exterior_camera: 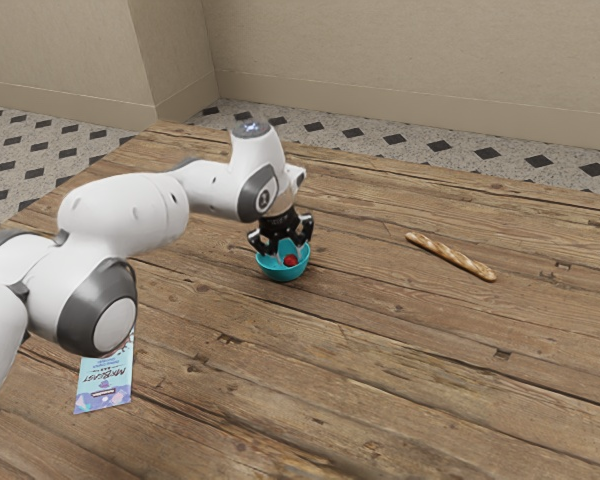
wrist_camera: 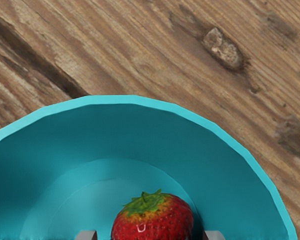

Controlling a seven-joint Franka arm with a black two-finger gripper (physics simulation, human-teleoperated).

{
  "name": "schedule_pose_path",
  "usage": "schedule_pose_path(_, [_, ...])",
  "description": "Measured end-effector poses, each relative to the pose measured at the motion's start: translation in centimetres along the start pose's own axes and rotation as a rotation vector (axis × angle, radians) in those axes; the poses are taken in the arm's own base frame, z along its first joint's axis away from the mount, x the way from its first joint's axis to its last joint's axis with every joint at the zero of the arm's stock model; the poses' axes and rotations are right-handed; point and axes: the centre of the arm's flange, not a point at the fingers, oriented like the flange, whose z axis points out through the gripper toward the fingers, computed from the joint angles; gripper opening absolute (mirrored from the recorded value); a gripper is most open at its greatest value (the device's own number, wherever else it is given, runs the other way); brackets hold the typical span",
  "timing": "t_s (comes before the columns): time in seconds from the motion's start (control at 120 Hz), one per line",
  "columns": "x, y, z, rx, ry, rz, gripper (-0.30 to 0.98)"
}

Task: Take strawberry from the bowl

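The gripper (exterior_camera: 283,252) reaches down into the teal bowl (exterior_camera: 282,275) in the exterior view, its fingers spread apart. The red strawberry (exterior_camera: 291,261) lies inside the bowl, low between them. From the wrist view, the gripper (wrist_camera: 150,235) has one fingertip on each side of the strawberry (wrist_camera: 152,220), with a narrow gap on either side. Green leaves top the strawberry, and its lower part is cut off by the picture's edge. Around it curves the wall of the bowl (wrist_camera: 130,127).
A baguette (exterior_camera: 450,256) lies on the wooden table (exterior_camera: 380,350) toward the exterior view's right. A light blue and purple printed packet (exterior_camera: 104,384) lies near the arm's base side, partly behind the arm.
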Motion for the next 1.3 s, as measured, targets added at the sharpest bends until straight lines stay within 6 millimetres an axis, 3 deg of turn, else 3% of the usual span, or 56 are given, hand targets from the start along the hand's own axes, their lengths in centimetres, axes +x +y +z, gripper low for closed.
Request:
schedule_pose_path(0.65, [0.8, -1.5, 1.7, 0.007, 0.004, -0.035, 0.16])
schedule_pose_path(0.875, [0.5, -1.0, 1.1, 0.001, 0.003, -0.035, 0.12])
schedule_pose_path(0.967, [0.3, -0.7, -0.8, -0.009, 0.010, -0.034, 0.11])
schedule_pose_path(1.067, [-1.3, 0.8, -5.0, -0.030, 0.021, -0.013, 0.10])
schedule_pose_path(1.117, [-3.5, 3.1, -7.3, -0.041, 0.037, 0.028, 0.10])
schedule_pose_path(1.167, [-6.5, 6.0, -8.4, -0.054, 0.042, 0.080, 0.09])
schedule_pose_path(1.233, [-9.7, 8.3, -6.8, -0.049, 0.021, 0.125, 0.09])
schedule_pose_path(1.3, [-11.5, 8.7, -3.2, -0.019, -0.016, 0.140, 0.09])
